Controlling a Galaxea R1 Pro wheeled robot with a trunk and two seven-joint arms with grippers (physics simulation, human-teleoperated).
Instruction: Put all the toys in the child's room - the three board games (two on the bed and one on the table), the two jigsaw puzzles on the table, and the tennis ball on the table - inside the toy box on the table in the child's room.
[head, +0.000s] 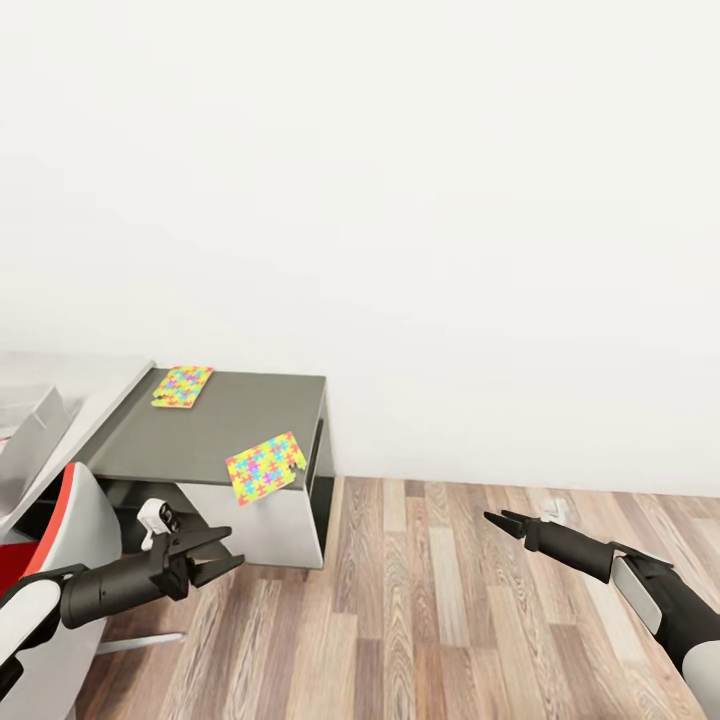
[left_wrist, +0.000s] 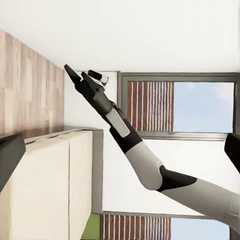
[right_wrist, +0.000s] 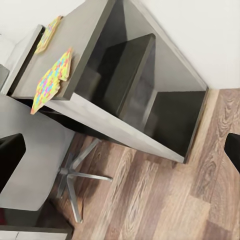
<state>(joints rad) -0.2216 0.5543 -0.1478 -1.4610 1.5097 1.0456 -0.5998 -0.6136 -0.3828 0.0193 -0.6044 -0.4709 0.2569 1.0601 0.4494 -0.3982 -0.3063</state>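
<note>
Two jigsaw puzzles lie on the dark lower section of the table. One puzzle is at its back left; the other overhangs its front edge. The right wrist view shows the same two, the near puzzle and the far one. A pale sloped wall of the toy box is cut off at the far left. My left gripper is open and empty, low in front of the cabinet. Over the floor, my right gripper is open and empty. The bed is in the left wrist view. The board games and tennis ball are out of view.
A red and white chair stands close beside my left arm, its metal star base under the desk. The cabinet's side is an open dark shelf. Wood-plank floor stretches to the right, up to the white wall. A dark-framed window is behind my right arm.
</note>
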